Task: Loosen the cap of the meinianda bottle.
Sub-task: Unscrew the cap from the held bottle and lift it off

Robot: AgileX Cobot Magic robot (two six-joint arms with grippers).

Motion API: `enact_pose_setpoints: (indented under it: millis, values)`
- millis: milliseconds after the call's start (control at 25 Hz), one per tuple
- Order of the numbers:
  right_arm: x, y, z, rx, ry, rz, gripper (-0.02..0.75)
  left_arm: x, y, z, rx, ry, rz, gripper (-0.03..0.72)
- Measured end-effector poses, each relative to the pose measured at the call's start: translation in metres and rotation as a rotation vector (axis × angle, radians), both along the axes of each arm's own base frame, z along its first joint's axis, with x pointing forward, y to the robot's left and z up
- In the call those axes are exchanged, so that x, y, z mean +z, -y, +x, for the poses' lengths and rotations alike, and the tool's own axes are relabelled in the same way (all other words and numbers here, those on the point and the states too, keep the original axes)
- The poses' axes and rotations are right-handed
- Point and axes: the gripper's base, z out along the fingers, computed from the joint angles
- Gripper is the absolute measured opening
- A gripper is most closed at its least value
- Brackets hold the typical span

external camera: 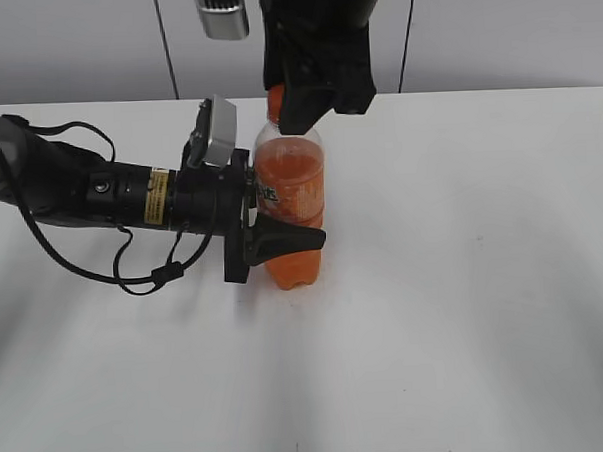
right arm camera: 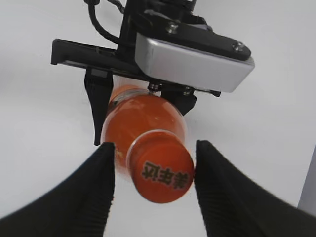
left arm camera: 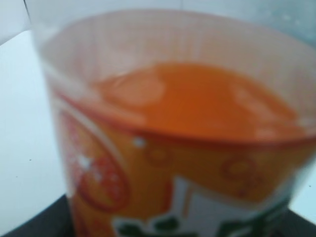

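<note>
Meinianda bottle (external camera: 292,211) first, since it's what both claws are busy with. The right claw (right arm camera: 153,185) is seen from its own wrist camera hanging straight over the neck, fingers (right arm camera: 94,192) spread apart with the cap (right arm camera: 160,174) sitting in the gap between them — the right pad looks close to touching the cap's edge or neck ring, the left pad is clearly off it, so nothing is pinched yet. Moving outward, the left claw (external camera: 281,219) comes in from the side and is clamped on the bottle around its lower half, one dark finger wrapped across the front, the body pinned upright on the white counter (external camera: 465,309). The left wrist view is just a blurry close-up of orange liquid and label, which fits a tight side grip.

Step in hand, as judged: the bracing is done and the top claw is lined up for the cap grab. What's called for next is closing squarely on the cap's ribbed side — centred, not skewed to one pad — then a twist about the bottle's axis while the lower grip is kept firm.

Long axis runs vertical, base on the counter, cap pointing straight up into the right claw.
</note>
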Motion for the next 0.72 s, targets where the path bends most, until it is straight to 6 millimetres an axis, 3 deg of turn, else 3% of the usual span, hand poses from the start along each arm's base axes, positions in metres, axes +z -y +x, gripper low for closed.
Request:
enact_pose_setpoints:
  millis: [280,480,560,720]
  values:
    - [0.003,-0.001,-0.002,-0.032,-0.025,0.031,0.424,0.000,0.000,0.000,0.001,-0.002,0.000,0.419]
    - [0.023,0.002,-0.012,-0.087,-0.042,0.108,0.427,0.000,0.000,0.000,0.001,-0.002,0.000,0.419]
    - [0.034,0.005,-0.016,-0.162,-0.058,0.144,0.428,0.000,0.000,0.000,0.003,-0.002,0.002,0.419]
    - [0.054,0.006,-0.020,-0.478,-0.175,0.265,0.428,0.001,0.000,0.001,0.010,-0.001,0.008,0.419]
